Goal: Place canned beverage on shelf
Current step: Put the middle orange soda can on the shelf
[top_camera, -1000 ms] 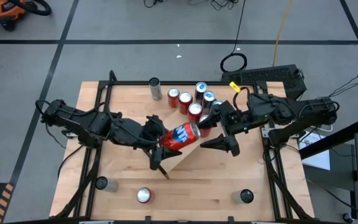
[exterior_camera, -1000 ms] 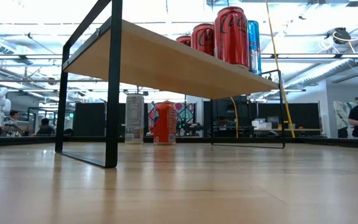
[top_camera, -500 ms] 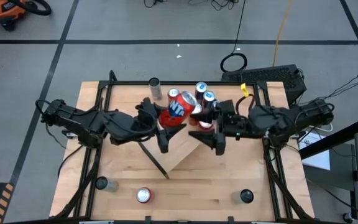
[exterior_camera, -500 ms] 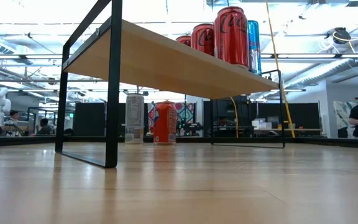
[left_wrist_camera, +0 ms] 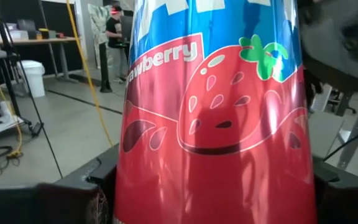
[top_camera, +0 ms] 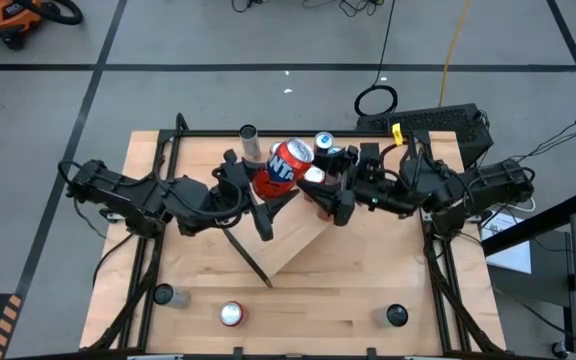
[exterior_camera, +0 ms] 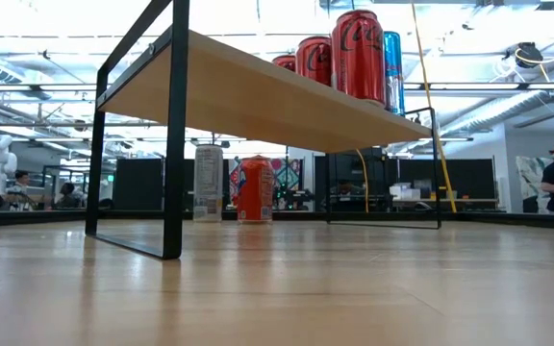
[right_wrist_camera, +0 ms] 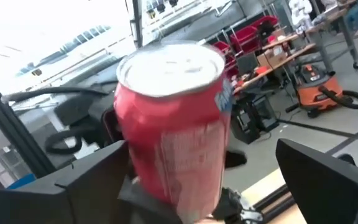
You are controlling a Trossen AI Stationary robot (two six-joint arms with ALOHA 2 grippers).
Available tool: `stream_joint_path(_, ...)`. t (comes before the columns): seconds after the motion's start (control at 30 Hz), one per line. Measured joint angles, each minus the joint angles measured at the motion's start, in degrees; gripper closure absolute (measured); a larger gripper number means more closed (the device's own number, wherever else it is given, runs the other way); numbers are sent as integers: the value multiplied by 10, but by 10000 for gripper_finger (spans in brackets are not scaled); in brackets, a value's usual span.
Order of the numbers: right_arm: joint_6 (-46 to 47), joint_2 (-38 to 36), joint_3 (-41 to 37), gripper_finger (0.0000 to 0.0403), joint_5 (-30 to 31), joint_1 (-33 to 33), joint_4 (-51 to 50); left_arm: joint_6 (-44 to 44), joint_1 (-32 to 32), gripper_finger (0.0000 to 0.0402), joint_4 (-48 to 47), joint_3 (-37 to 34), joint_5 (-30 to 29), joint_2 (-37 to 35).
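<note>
- Strawberry can (top_camera: 286, 165) sits clamped in the left gripper (top_camera: 264, 190), raised over the far end of the shelf (top_camera: 290, 245) beside the row of cans (top_camera: 325, 150) already standing there.
- Right gripper (top_camera: 330, 197) hangs close beside it, fingers spread and empty.
- Carrying is the step in hand; next, I judge, comes the right gripper closing on the raised can to take it over from the left.

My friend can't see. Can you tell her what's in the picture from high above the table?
The left gripper holds a red and blue strawberry drink can over the light-wood shelf, beside cans already standing there. The right gripper hangs open close by, and more cans stand on the wooden table.
</note>
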Motion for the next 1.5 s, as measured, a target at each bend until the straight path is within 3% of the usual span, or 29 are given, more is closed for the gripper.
stream_joint_path(0.2, -14, 0, 0, 7, -34, -10, 29, 9, 0, 121, 3, 0, -20, 9)
stream_joint_path(0.67, -19, 38, 0, 13, -28, -16, 79, 31, 0, 121, 7, 0, -85, 26)
stream_joint_path(1.1, -15, 39, 0, 119, -30, -31, 78, 28, 0, 112, 8, 0, -99, 26)
stream_joint_path(1.5, -17, 39, 0, 134, -29, -32, 75, 25, -5, 102, 4, 0, -81, 26)
